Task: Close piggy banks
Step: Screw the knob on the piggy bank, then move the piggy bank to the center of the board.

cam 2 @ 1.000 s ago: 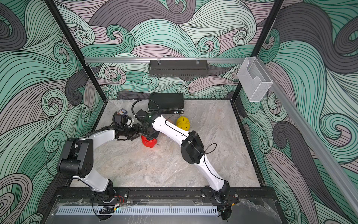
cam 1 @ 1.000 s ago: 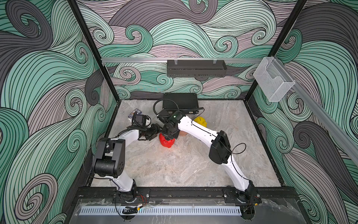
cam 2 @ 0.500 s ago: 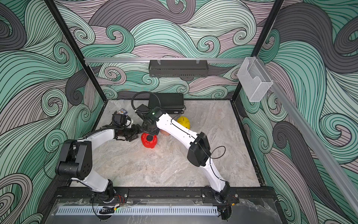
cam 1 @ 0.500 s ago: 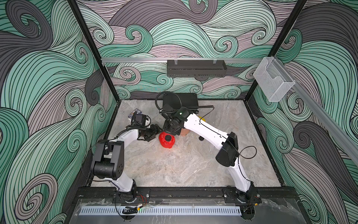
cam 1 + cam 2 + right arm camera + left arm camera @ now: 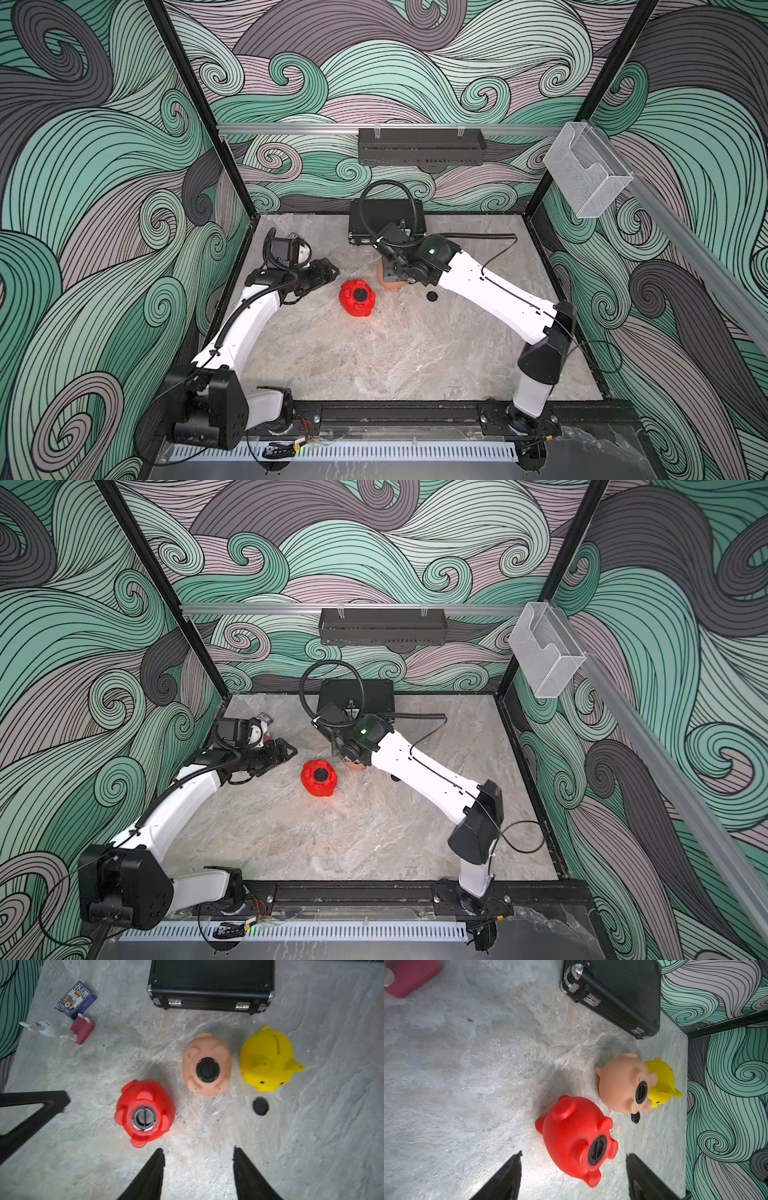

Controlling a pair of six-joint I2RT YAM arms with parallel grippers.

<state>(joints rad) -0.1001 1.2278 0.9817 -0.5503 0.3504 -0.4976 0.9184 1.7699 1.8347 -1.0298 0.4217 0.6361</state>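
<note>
The red piggy bank point(image 5: 356, 298) point(image 5: 318, 777) point(image 5: 145, 1111) lies belly up with a black plug seated in its belly hole. Just behind it the peach-pink piggy bank point(image 5: 206, 1064) point(image 5: 623, 1082) also lies belly up with a plug in its hole. The yellow piggy bank point(image 5: 268, 1059) point(image 5: 662, 1082) lies slot up beside it, hidden by my right arm in both top views. A loose black plug point(image 5: 260, 1107) point(image 5: 432, 296) lies in front of the yellow one. My left gripper point(image 5: 330, 272) point(image 5: 573, 1153) is open, just left of the red pig and clear of it. My right gripper point(image 5: 197, 1149) hangs open and empty above the peach pig.
A black case point(image 5: 386, 216) point(image 5: 209, 980) stands at the back wall. A card pack point(image 5: 76, 998) and a white rabbit toy on a pink block point(image 5: 81, 1028) lie at the back left. A clear holder point(image 5: 586, 174) hangs on the right wall.
My right gripper has lifted off the red pig, moved back over the peach pig and opened. My left gripper has drawn slightly away from the red pig and opened wider.
</note>
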